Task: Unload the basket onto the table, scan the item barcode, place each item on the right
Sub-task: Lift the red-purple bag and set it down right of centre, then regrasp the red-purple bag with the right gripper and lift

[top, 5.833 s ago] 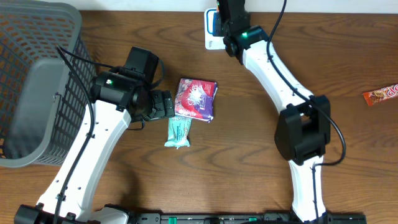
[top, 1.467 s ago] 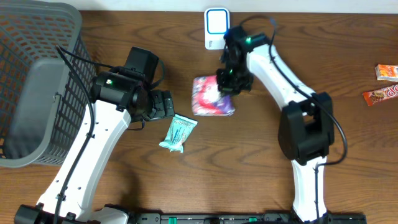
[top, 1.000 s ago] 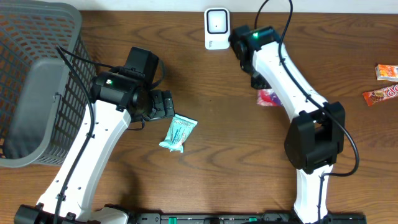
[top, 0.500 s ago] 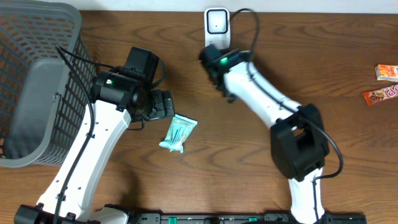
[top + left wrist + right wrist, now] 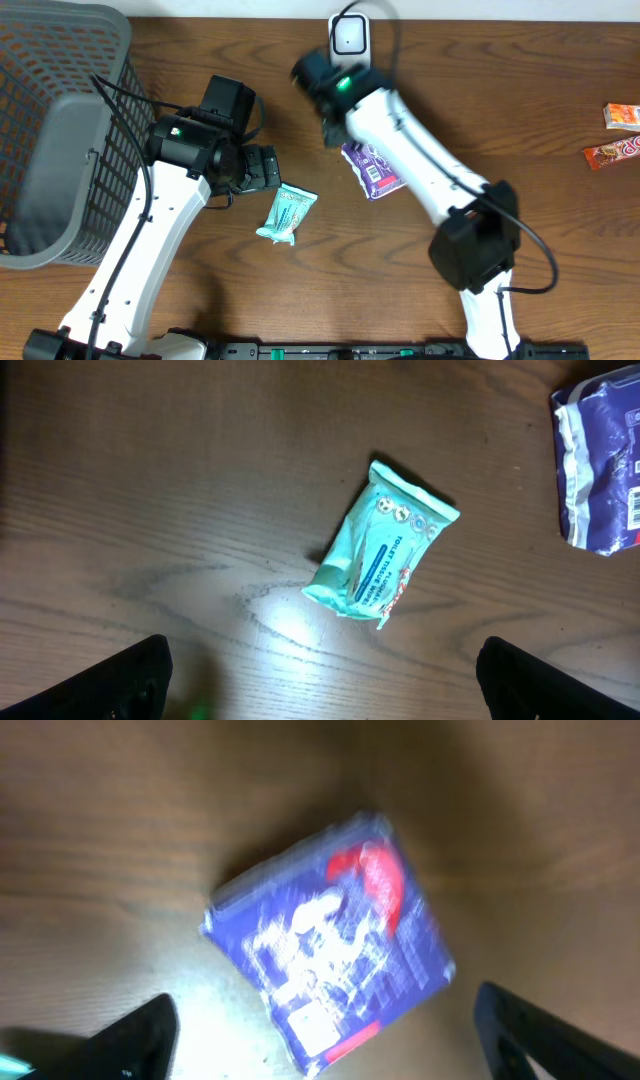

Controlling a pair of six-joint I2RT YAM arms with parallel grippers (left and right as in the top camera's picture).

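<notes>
A purple snack packet (image 5: pixel 370 168) lies flat on the wooden table, below the white barcode scanner (image 5: pixel 349 40) at the back edge. In the right wrist view the packet (image 5: pixel 330 945) is blurred, with a white label patch near its lower edge. My right gripper (image 5: pixel 333 125) hovers over it, and in its own view that gripper (image 5: pixel 330 1035) stands open with nothing held. My left gripper (image 5: pixel 335 680) is open above bare wood, short of a teal packet (image 5: pixel 380 545). The purple packet (image 5: pixel 600 460) shows at that view's right edge with a barcode.
A grey mesh basket (image 5: pixel 50 130) fills the left side. The teal packet (image 5: pixel 287 213) lies right of the left gripper (image 5: pixel 265 168). Two small orange and red snack bars (image 5: pixel 622 115) (image 5: pixel 612 152) lie at the far right edge.
My right gripper has opened and let go of the purple packet, which now lies on the table. The right arm has swung left. The left arm has not moved.
</notes>
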